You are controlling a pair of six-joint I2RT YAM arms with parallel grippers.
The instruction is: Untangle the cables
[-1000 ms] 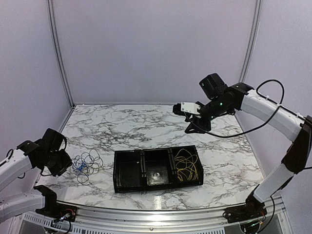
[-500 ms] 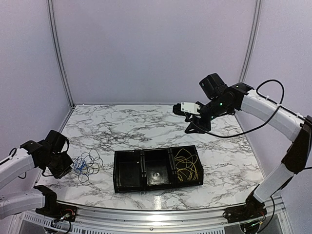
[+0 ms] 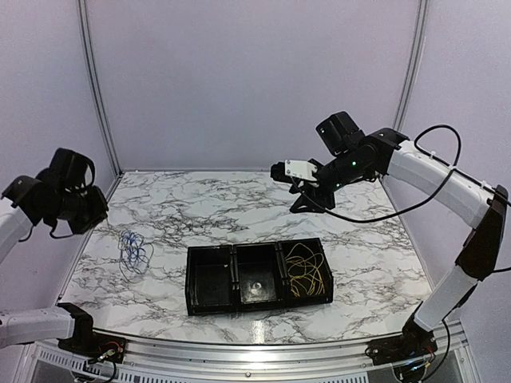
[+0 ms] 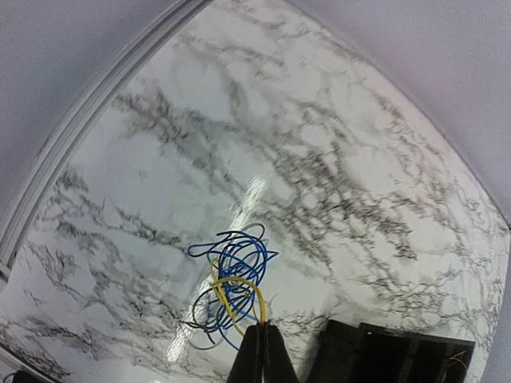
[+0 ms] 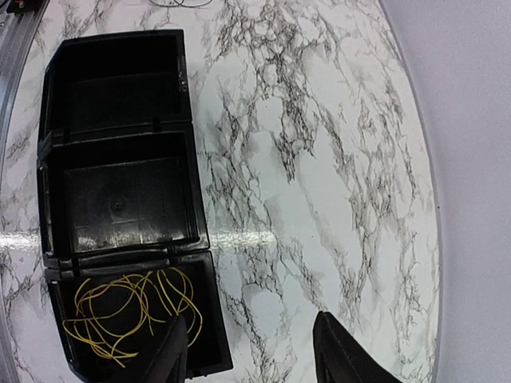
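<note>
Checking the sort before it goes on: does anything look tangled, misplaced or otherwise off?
One thing: the clump pinched in the left pincer mixes blue, yellow and dark strands in one knot, while the other yellow cables lie loose in the tray's right-hand compartment. Nothing looks spilled or damaged.

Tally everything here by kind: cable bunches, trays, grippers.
Cable bunches: 2 (blue-yellow-grey tangle, yellow coil)
Trays: 1 (black tray)
Grippers: 2 (left gripper, right gripper)
Total: 5
</note>
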